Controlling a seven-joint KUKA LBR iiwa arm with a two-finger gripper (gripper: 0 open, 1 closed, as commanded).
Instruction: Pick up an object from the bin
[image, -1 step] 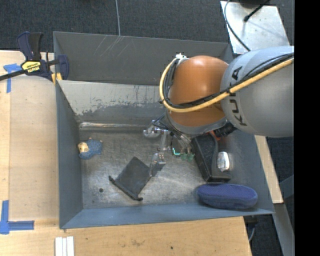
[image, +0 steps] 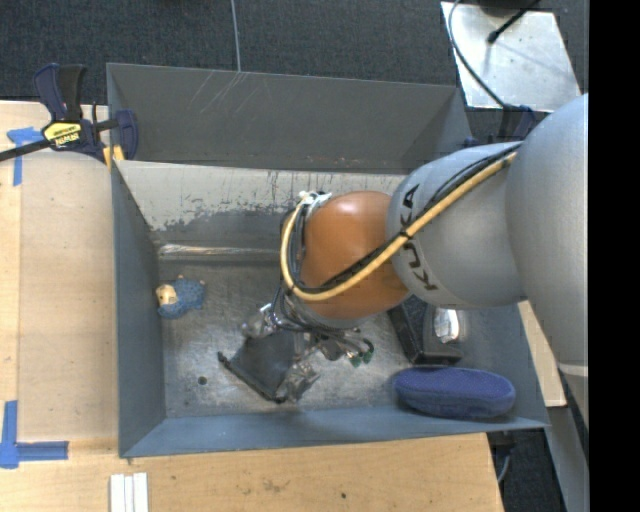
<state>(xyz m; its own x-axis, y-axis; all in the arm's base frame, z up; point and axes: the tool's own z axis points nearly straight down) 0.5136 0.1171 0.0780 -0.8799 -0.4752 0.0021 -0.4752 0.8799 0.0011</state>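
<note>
My gripper is down low in the bin, tucked under the orange wrist cover. It sits at the right-hand edge of a dark grey, flat, angular piece. I'll use that dark piece as my reference for everything else. From where I watch, the gripper's metal parts overlap the piece's upper right side and seem to touch it, while the piece's pointed left corner and lower corner stick out clear of the gripper. So the piece lies just left of and slightly below the gripper, partly beneath it.

The cover and the clutter of metal hide the business end, so I cannot tell how wide the gripper is open. I also cannot tell whether it has hold of the piece or of anything else. The piece looks to be lying on the bin floor, perhaps a little tilted, but I can't be sure of that.

Up and to the left of the dark piece, well apart from it, lies a small blue toy with a pale yellow end. To the right of the piece, past the gripper, is a small green bit. Further right there is a black oblong object with something white and shiny beside it. Right of the piece and a little lower, a dark blue oval pouch rests by itself.
</note>
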